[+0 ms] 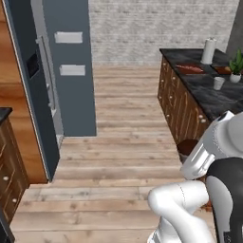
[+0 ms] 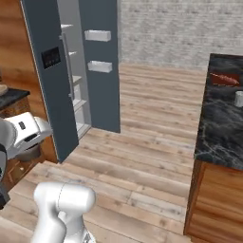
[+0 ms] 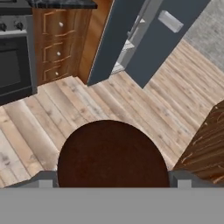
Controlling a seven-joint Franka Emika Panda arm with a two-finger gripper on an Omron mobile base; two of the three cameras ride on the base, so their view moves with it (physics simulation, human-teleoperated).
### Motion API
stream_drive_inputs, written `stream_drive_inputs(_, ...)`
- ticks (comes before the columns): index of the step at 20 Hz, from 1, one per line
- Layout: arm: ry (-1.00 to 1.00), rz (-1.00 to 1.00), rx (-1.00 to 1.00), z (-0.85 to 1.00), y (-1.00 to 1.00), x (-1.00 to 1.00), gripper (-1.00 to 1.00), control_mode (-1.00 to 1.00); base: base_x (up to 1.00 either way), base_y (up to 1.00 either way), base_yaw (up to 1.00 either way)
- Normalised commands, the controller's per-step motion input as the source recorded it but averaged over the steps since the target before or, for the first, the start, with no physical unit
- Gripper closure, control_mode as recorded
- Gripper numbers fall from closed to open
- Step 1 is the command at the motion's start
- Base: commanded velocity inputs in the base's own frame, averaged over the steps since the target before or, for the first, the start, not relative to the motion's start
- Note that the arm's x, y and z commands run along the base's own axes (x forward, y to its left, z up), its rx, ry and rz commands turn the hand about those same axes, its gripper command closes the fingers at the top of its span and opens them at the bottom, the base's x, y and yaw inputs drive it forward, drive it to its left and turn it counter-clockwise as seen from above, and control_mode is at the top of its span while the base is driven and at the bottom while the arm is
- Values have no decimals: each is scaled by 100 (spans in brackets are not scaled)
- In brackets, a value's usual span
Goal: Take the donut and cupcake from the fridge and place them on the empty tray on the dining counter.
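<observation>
The fridge (image 2: 66, 80) stands with one door swung open on white shelves, while the end effector (image 3: 113, 186) is clamped around the brown cupcake (image 3: 113, 155).

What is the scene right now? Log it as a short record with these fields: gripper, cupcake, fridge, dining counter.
gripper: gripper closed on the cupcake, above the wooden floor
cupcake: cupcake brown and round, held between the fingertips, clear of the floor
fridge: fridge has one door swung open, white shelves visible inside
dining counter: dining counter holds a reddish-brown tray, a white roll, a cup and a small plant
</observation>
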Motion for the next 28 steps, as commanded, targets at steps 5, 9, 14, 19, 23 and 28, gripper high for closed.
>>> stream_drive_inputs(5,0,0,0,0,0,0,100,100,-35,-100,-13)
stream_drive_inputs(9,0,0,0,0,0,0,100,100,-1,-100,-9)
stream_drive_inputs(14,0,0,0,0,0,0,100,100,0,-100,-7)
stream_drive_inputs(19,0,0,0,0,0,0,100,100,0,-100,-6)
stream_drive_inputs(23,0,0,0,0,0,0,100,100,0,-100,-6)
stream_drive_inputs(28,0,0,0,0,0,0,100,100,0,-100,-6)
